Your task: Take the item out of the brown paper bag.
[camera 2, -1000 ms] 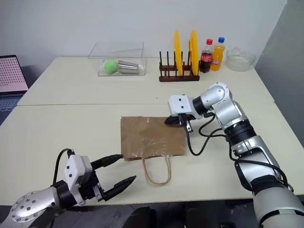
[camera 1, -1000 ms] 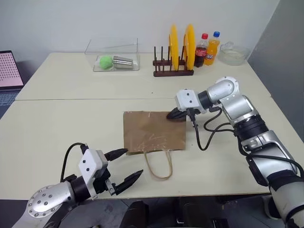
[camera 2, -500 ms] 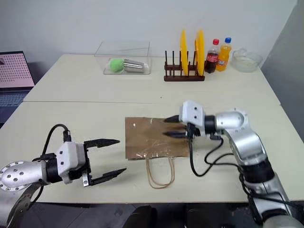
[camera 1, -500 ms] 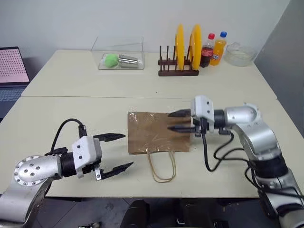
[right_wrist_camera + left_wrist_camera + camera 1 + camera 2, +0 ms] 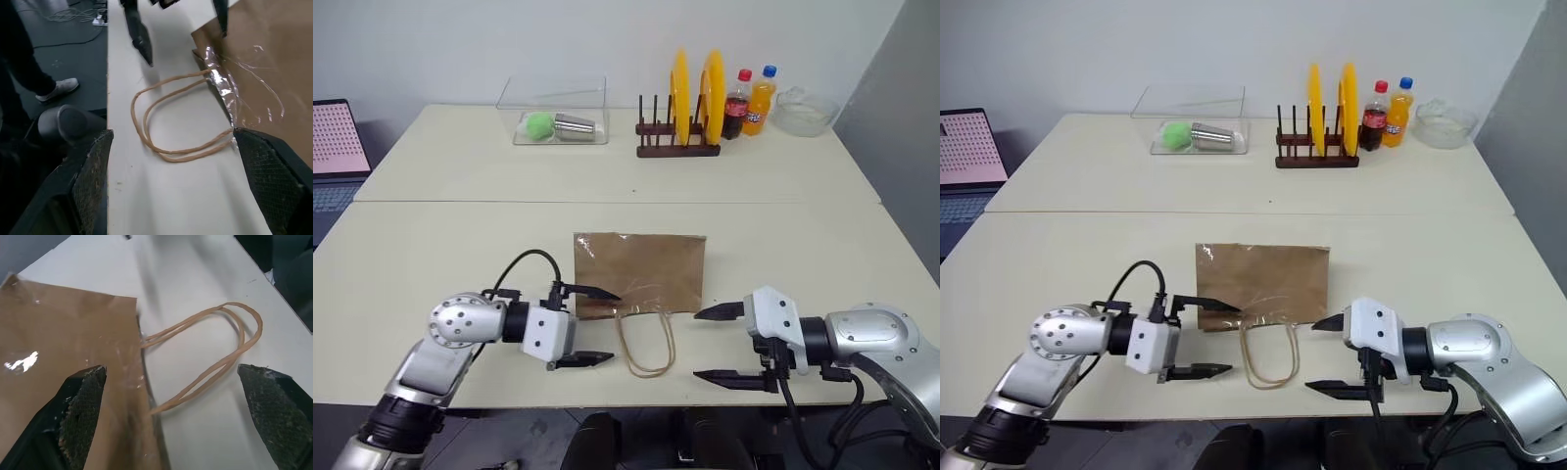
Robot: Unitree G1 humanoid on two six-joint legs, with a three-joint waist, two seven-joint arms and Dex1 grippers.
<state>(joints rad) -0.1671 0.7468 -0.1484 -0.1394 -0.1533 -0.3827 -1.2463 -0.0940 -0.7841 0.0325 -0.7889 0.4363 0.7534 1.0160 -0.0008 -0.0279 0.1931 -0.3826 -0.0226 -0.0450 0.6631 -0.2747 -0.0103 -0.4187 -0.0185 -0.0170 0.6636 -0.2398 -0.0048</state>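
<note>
Nearest, the two grippers face each other across the bag's handles (image 5: 644, 343), which lie as flat loops on the table (image 5: 431, 245) toward its near edge. The left gripper (image 5: 591, 326) points right with its fingers wide apart, one tip over the bag's near left corner, the other above bare table beside the loops. The right gripper (image 5: 720, 345) points left, just right of the handles, its fingers also spread wide and holding nothing. Both forearms lie low and roughly level over the near table.

The bag (image 5: 639, 271) lies flat just beyond them, mouth toward the near edge, with shiny tape along that opening. The item cannot be seen; presumably it is inside the bag.

The risks, as I judge them: with the bag flattened and its mouth taped, a finger may slide over the paper rather than enter, and merely push the bag away. A pinch that catches only a handle would drag or lift the bag with the item still inside. Pulling at the taped lip could tear the paper.

Far back stand a clear bin (image 5: 553, 117), a plate rack (image 5: 677, 137) and two bottles (image 5: 747, 101), well apart from the work.
</note>
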